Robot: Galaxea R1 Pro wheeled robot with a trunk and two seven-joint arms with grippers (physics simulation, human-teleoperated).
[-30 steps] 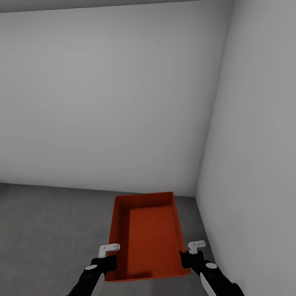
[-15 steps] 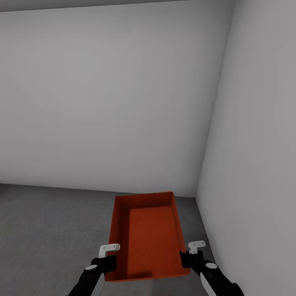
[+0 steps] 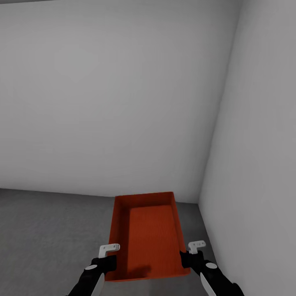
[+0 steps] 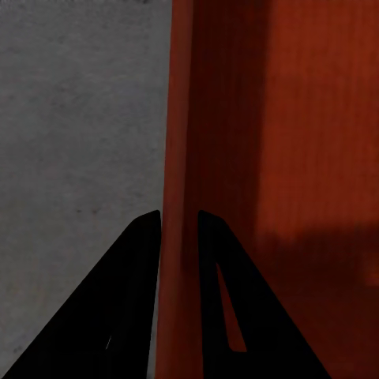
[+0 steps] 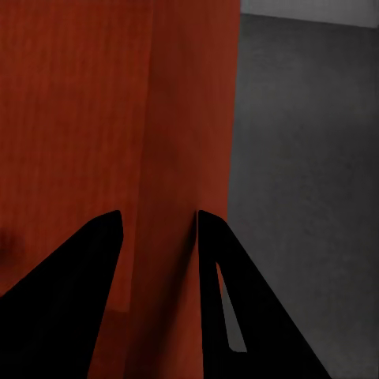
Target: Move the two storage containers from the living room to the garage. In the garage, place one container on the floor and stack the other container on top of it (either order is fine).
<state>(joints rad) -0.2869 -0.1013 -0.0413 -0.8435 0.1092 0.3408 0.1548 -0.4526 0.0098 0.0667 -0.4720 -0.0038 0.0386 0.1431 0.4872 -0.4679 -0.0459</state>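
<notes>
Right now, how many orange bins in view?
1. The storage container is held between the left gripper and right gripper, each clamped on a side wall, over the concrete floor near the wall corner. A second bin could be outside the frame.

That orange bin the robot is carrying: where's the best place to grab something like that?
By its two long side walls, one gripper from each side. The storage container is open-topped with thin walls, so fingers can straddle a rim. The left gripper and right gripper each pinch a wall this way.
</notes>
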